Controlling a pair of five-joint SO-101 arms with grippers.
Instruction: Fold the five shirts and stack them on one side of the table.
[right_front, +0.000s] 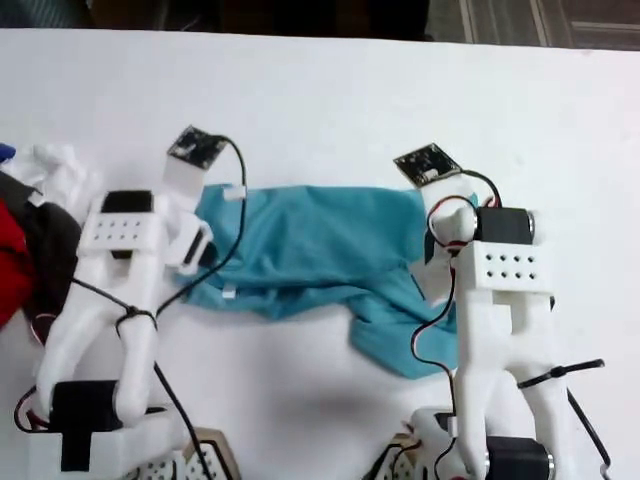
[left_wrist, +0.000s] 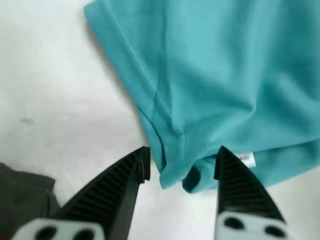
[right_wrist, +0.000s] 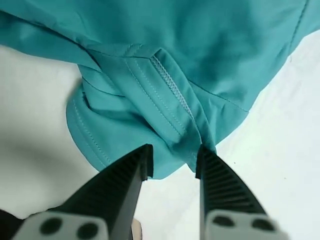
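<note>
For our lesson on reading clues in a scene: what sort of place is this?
Probably a robotics lab or workshop bench: the white left arm and right arm stand at a white table, with a teal shirt spread between them and heaped clothes alongside.

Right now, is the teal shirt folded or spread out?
Half folded: the shirt lies doubled over in a long rumpled band across the table, one end sticking out loose. Both wrist views show overlapping layers.

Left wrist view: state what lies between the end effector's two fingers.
A hemmed corner of the teal shirt lies inside the open left end effector, over the white table; the left wrist view shows it.
</note>
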